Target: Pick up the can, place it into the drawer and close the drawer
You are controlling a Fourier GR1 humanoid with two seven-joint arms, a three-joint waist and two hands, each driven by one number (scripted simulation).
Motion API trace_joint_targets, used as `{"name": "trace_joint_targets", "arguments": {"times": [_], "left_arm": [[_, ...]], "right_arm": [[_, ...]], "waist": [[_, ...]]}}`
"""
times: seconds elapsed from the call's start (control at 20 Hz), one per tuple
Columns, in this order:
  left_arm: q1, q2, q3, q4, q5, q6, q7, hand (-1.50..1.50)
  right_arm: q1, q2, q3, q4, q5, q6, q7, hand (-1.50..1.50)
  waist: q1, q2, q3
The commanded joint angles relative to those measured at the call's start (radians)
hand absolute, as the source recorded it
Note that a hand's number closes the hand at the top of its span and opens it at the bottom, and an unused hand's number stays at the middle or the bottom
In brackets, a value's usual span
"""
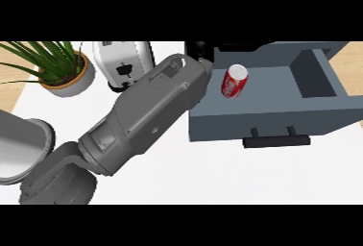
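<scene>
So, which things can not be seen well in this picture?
- Left robot hand: head view, mostly hidden behind its own forearm; fingers not readable.
- Right robot hand: not in the head view.
- Can: whether it touches the drawer floor, unclear.
- Toaster: partly covered by the forearm.

A white counter fills the view. At ten o'clock stands a potted plant, at eleven a toaster, at eight a grey bin. Wooden floor shows at nine.
</scene>
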Motion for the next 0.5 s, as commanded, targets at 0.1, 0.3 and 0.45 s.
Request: {"name": "trace_joint_targets", "arguments": {"times": [0.1,0.3,0.45], "left_arm": [[-0.039,0.0,-0.012,-0.031,0.032,0.049,0.038,-1.5],[-0.045,0.0,0.036,0.035,0.015,-0.027,0.026,-1.5],[-0.043,0.0,0.04,0.026,0.004,-0.005,0.049,-1.5]], "right_arm": [[-0.101,0.003,0.177,0.02,0.328,-0.02,-0.039,-1.5],[-0.15,0.012,0.289,0.099,0.529,-0.073,-0.098,-1.5],[-0.197,0.035,0.416,0.121,0.693,-0.134,-0.075,-1.5]], "waist": [[0.025,-0.002,0.0],[0.039,-0.003,0.0],[0.052,-0.009,-0.001]]}}
